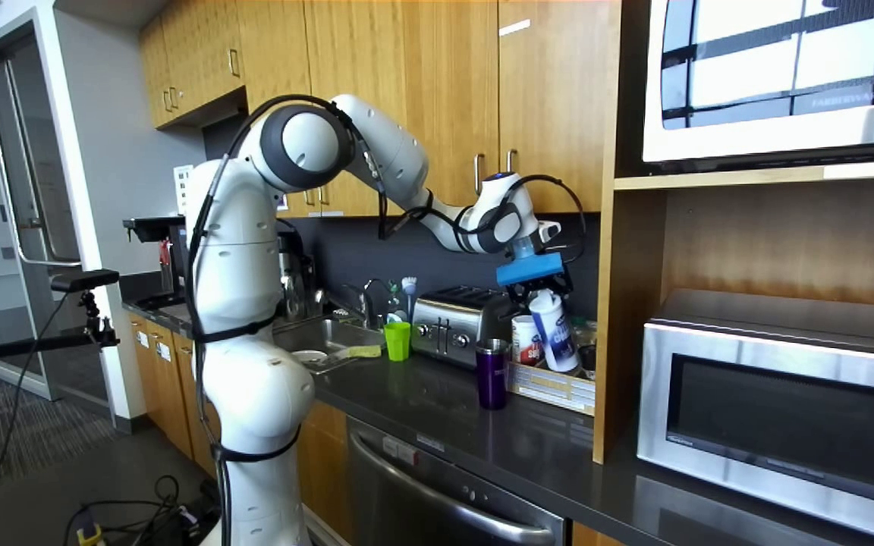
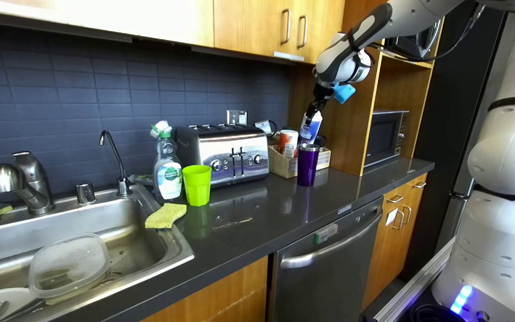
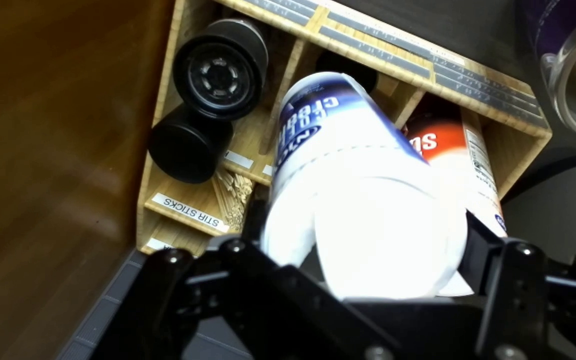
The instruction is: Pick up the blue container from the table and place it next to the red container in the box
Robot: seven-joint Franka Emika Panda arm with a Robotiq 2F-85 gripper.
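Blue container [image 1: 557,337]: tilted, its white upper part up in the gripper [image 3: 365,225], its lower end at the middle of the box [image 3: 433,75]; whether it touches the box floor cannot be told.
Table [image 2: 248,223]: long dark glossy countertop, running under the box in both exterior views.
Robot arm [image 1: 236,273]: white, arched over, its wrist angled down toward the box.
Toaster [image 2: 235,156]: steel-fronted, on the table, just beside the box.
Box: low, pale wood, divided into compartments.
Gripper: jaws parted by the width of the white upper part, a finger on either side, clasping it.
Purple tumbler [image 2: 307,165]: upright on the table, just beside the box, steel rim on top.
Red container [image 3: 445,150]: red and white, in an end compartment, next to the blue container.
Black jar tops [image 3: 220,70]: two, toward the box's opposite end.
Stir sticks [image 3: 235,197]: bundled in the box, beside their printed label [image 3: 188,211].
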